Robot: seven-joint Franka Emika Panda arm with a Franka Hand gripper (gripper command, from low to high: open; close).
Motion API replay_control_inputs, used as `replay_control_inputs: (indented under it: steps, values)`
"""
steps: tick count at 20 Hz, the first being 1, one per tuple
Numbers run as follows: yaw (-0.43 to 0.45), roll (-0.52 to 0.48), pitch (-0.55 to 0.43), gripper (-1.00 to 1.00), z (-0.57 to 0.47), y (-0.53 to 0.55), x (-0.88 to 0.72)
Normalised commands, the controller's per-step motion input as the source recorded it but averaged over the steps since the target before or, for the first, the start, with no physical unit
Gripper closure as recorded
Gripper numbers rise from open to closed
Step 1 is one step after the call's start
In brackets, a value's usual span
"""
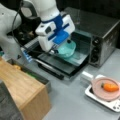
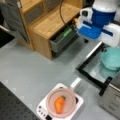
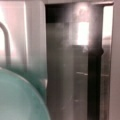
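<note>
Holding my gripper (image 1: 55, 50) at the rim of the teal bowl (image 1: 67, 49) on the open oven door (image 1: 65, 62), its fingers wide open, I judge the bowl may slide off if pushed sideways.
</note>
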Motion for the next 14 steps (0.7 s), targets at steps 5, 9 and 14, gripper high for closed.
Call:
replay_control_inputs:
  steps: [5, 9, 14]
  values:
    - [0.067, -0.181, 0.338, -1.00, 0.35, 0.07, 0.57]
    - [0.116, -0.187, 0.276, -1.00, 0.28, 0.23, 0.62]
    - [0.167, -0.199, 0.205, -1.00, 0.11, 0.16, 0.78]
